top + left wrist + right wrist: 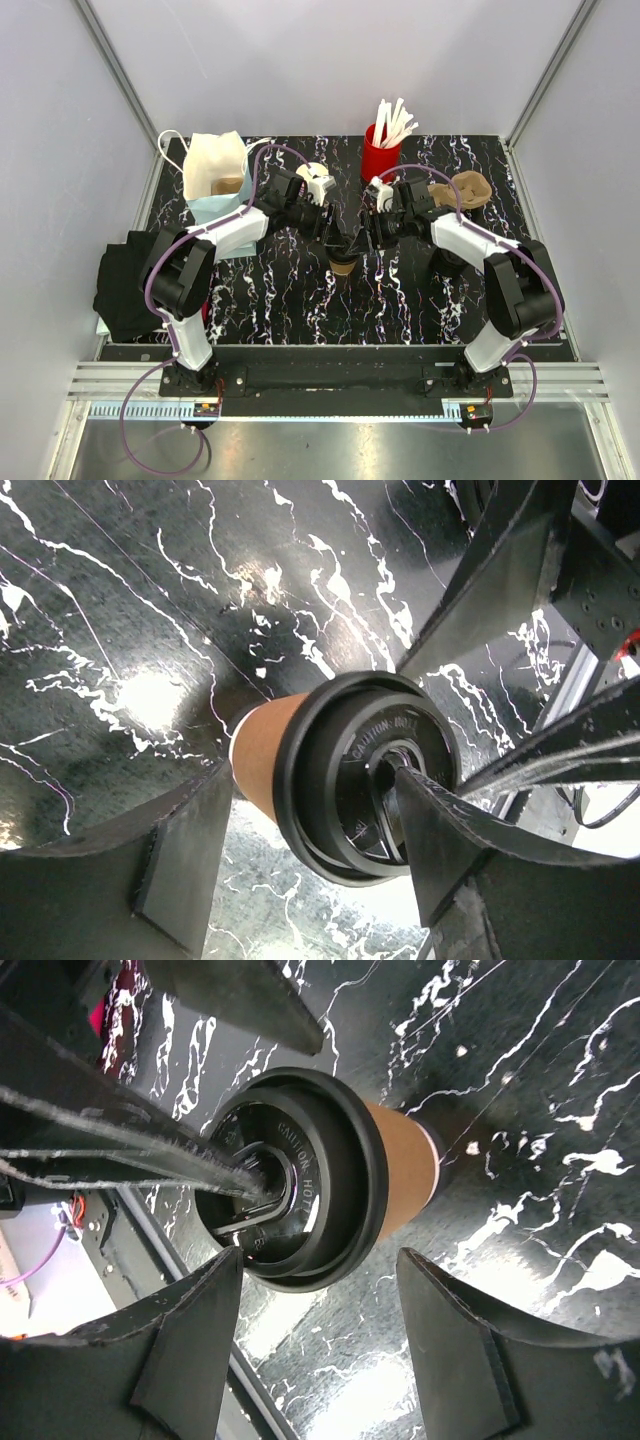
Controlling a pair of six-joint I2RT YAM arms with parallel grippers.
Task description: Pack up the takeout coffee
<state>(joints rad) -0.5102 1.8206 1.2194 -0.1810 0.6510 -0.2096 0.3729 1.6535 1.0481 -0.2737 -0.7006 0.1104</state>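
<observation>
The takeout coffee, a brown paper cup [343, 266] with its black lid [340, 770] on it, stands mid-table. In the right wrist view the cup wall [400, 1165] and lid [330, 1160] fill the middle. My left gripper [312, 780] is open and straddles the cup top: one finger [450, 830] rests on the lid's centre, the other [180, 860] hangs beside the cup wall. My right gripper [320, 1260] is open at the cup top, with the lid and cup wall between its fingers [190, 1350]. From above, the left gripper [335, 238] and the right gripper [365, 238] meet over the cup.
A red cup of white sticks [381, 150] stands at the back centre. At the back left is a white and blue paper bag [214, 175]. Brown cups [468, 188] lie at the back right. A black cloth [125, 280] sits at the left edge.
</observation>
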